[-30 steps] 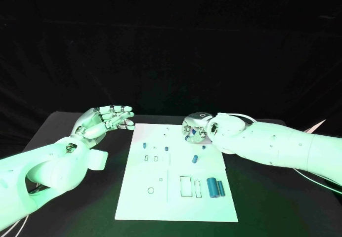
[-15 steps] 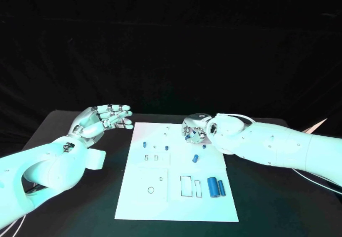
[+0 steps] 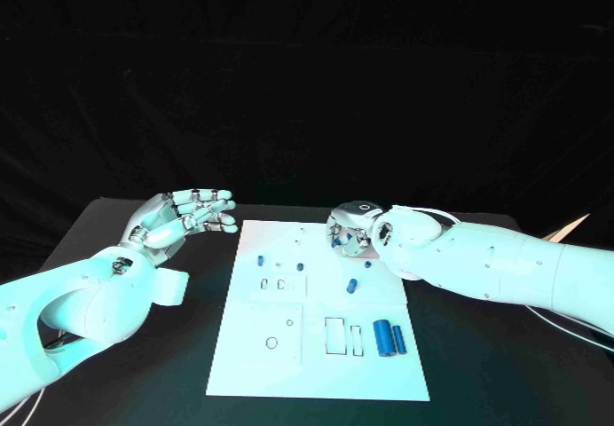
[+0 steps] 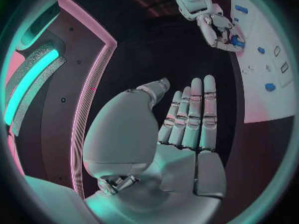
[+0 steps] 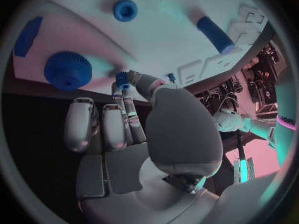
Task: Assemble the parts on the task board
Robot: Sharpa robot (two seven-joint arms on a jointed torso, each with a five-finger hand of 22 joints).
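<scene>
The white task board (image 3: 320,355) lies in the middle of the black table. My right hand (image 3: 352,234) hovers over its far right corner and pinches a small blue part (image 5: 121,78) between thumb and fingertips; the left wrist view shows this hand (image 4: 215,25) too. On the board lie three small blue pegs (image 3: 260,262) (image 3: 300,265), a short blue cylinder (image 3: 350,285) and two longer blue cylinders (image 3: 381,335) side by side. My left hand (image 3: 187,216) is raised left of the board, fingers straight, holding nothing (image 4: 181,129).
Under my right hand (image 5: 143,129) the board (image 5: 156,40) carries a blue gear (image 5: 67,70), a blue ring (image 5: 125,9) and a blue cylinder (image 5: 215,34). Empty rectangular slots (image 3: 335,335) sit near the board's front. Black table surrounds the board.
My left hand has stayed almost still. The right hand has stayed almost still with the small part.
</scene>
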